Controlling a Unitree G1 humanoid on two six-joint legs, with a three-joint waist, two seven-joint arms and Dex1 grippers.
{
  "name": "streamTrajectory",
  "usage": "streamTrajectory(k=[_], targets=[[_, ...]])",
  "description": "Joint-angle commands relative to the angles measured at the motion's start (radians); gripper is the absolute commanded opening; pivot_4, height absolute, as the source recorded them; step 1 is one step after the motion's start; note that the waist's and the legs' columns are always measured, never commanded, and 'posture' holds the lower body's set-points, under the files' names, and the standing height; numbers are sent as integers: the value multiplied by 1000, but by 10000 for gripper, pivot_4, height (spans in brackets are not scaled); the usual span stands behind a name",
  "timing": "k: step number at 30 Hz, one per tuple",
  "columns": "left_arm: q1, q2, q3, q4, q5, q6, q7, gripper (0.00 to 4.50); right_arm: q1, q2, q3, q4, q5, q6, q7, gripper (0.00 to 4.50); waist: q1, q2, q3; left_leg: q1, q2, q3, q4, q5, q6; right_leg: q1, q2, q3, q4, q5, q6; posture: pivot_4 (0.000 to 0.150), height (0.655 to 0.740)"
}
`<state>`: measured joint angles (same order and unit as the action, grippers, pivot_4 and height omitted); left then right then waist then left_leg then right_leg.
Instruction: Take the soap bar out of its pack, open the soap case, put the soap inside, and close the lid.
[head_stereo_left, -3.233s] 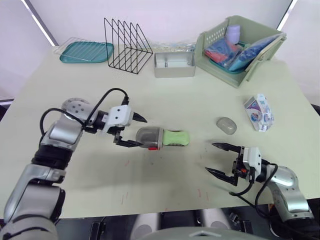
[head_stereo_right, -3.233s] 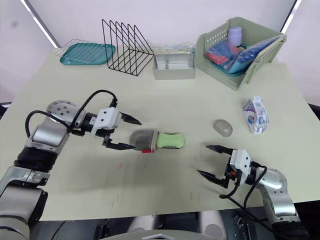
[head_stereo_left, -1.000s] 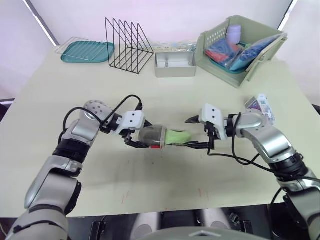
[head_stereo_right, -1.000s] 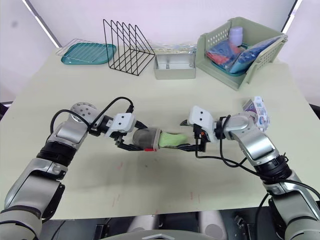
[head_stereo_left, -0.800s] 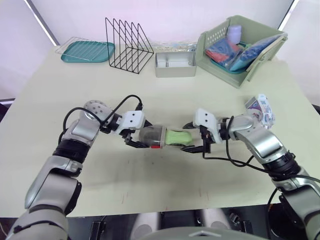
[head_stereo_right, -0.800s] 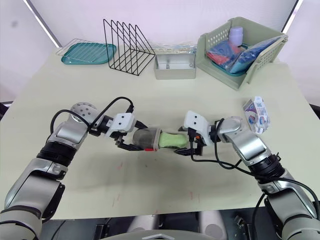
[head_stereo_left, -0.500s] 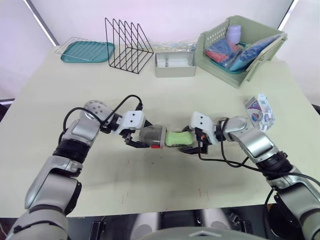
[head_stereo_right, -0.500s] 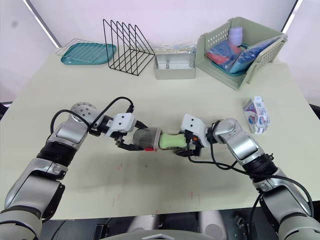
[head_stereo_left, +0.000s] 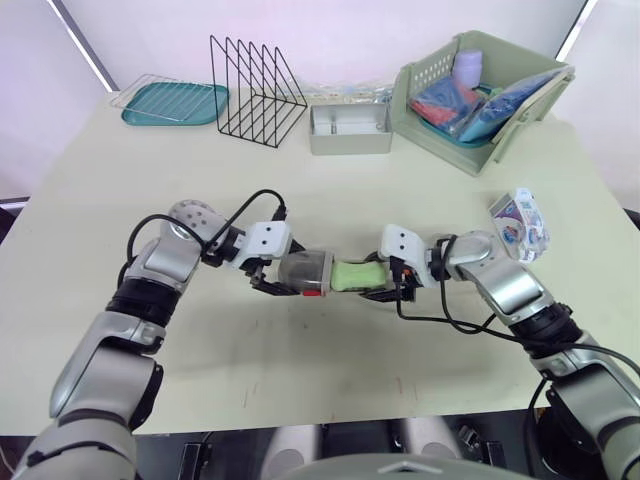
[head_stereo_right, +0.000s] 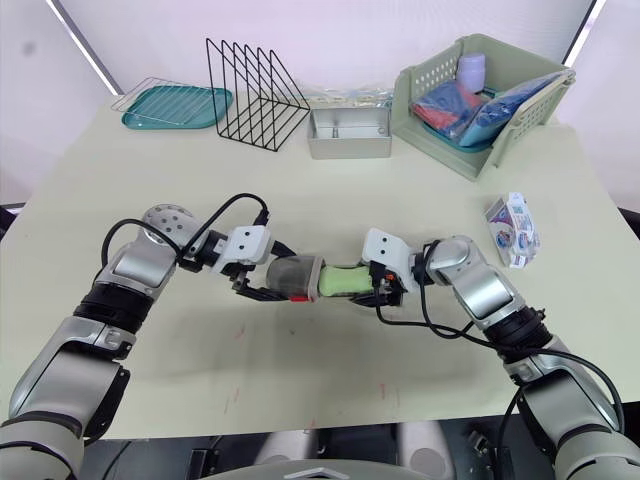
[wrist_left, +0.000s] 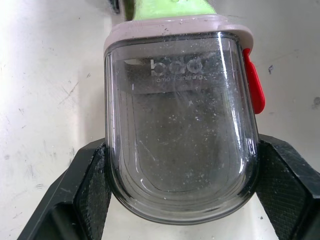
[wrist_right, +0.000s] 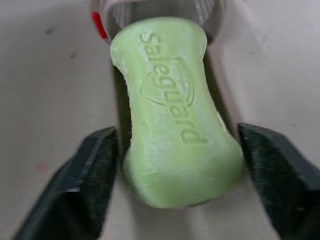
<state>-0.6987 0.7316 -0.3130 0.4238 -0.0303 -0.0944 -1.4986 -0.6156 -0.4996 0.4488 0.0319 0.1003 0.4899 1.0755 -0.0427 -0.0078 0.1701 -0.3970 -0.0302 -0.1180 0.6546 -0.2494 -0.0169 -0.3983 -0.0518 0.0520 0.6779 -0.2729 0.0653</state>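
left gripper: clamped across soap case, bracing it against the push | right gripper: pinched near end of soap bar, far end lodged in case mouth straight ahead | likely seating soap

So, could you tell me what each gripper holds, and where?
Left gripper clamps the soap case by its rounded end; right gripper brackets the soap, grip unclear.
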Motion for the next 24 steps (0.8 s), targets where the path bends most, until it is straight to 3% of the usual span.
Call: streamTrajectory(k=[1,24], targets=[[11,5,18,-37,-7,7,7,34368,1,-7,2,-32,-5,16,14,28151,0,0,0,0,0,0,0,0,0,0,0,0,0,0,0,1500,7400],[8,-79,19,-88,-20,48,53,34368,-100,-28,14,-146,-5,187,40,28151,-1,0,0,-1,0,1,0,0,0,-2,0,0,0,0,0,1500,7400]])
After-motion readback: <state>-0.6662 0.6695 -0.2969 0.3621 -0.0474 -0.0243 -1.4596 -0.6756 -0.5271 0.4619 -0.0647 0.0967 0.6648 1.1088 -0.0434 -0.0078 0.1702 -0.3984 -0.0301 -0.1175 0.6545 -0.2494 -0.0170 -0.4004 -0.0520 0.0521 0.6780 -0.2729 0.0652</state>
